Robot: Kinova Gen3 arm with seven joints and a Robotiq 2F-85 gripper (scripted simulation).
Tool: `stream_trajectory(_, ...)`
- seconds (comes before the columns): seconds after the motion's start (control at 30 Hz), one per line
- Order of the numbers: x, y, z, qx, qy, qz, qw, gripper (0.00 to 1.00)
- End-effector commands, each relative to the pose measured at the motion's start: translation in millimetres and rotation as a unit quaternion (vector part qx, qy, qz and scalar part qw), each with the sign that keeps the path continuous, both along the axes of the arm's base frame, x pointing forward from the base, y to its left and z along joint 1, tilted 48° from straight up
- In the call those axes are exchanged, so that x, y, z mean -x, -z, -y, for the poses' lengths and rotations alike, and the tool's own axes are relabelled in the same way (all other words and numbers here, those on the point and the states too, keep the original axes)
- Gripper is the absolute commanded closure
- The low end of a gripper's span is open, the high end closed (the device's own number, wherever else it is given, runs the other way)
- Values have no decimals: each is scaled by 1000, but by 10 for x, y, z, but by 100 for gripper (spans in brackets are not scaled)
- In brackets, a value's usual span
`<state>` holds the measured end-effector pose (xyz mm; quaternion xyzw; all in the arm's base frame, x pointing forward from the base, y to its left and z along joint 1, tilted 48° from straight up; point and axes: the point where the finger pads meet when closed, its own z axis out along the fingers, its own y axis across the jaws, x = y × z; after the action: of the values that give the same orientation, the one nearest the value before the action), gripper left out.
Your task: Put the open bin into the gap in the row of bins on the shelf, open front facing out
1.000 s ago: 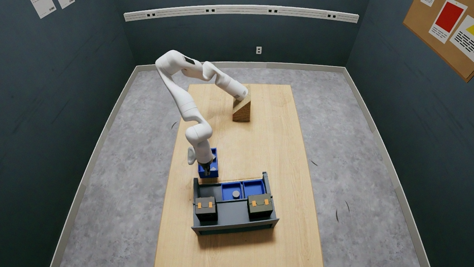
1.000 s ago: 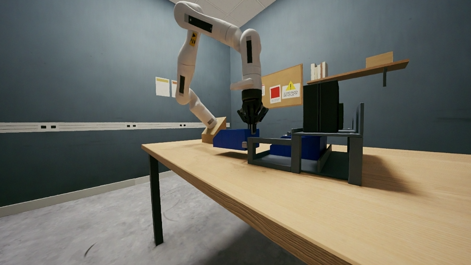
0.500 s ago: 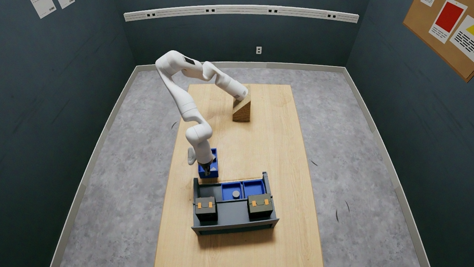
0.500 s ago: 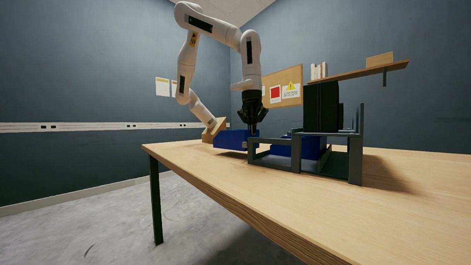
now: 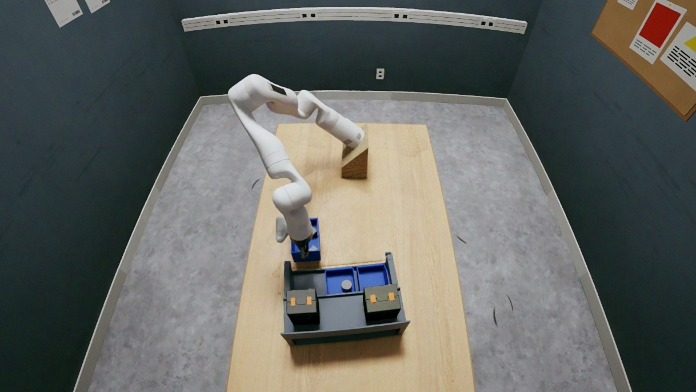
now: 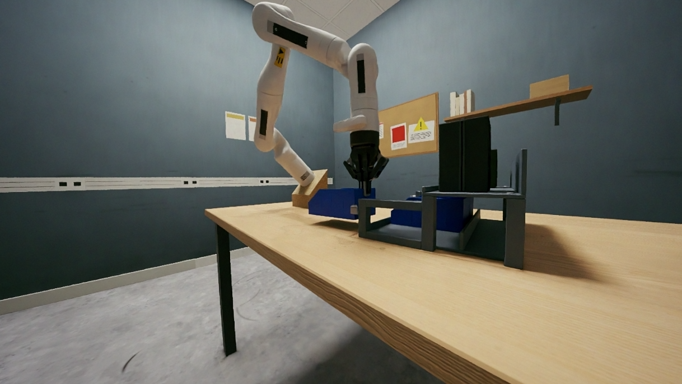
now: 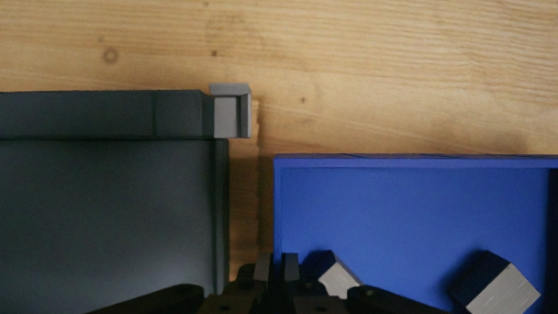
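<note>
The open blue bin hangs just in front of the grey shelf [image 5: 340, 296], at its left end, lifted a little off the table in the side view [image 6: 336, 202]. My gripper [image 5: 303, 252] points straight down and is shut on the bin's wall nearest the shelf [image 7: 276, 271]. Two grey parts [image 7: 337, 279] [image 7: 497, 289] lie inside the bin [image 7: 413, 220]. The gap [image 5: 304, 282] is the left slot of the shelf's lower level. Two blue bins [image 5: 340, 280] [image 5: 372, 276] fill the slots to its right, and the middle one holds a grey round part.
Two dark cases with orange latches [image 5: 302, 306] [image 5: 382, 300] stand on the shelf's low upper board. The shelf's corner post [image 7: 230, 110] and front lip lie close to the bin. The arm's base sits on a wooden wedge [image 5: 354, 160] farther back.
</note>
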<state>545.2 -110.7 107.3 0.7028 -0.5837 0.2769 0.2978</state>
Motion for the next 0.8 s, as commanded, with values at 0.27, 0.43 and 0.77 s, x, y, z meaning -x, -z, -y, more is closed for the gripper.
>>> stream_trajectory(0.27,-9,-5,-16,-1,-1,1,1000,90)
stream_trajectory(0.43,-10,-5,-17,-1,-2,1,1000,90)
stream_trajectory(0.77,-45,3,-12,-1,-1,1,1000,90)
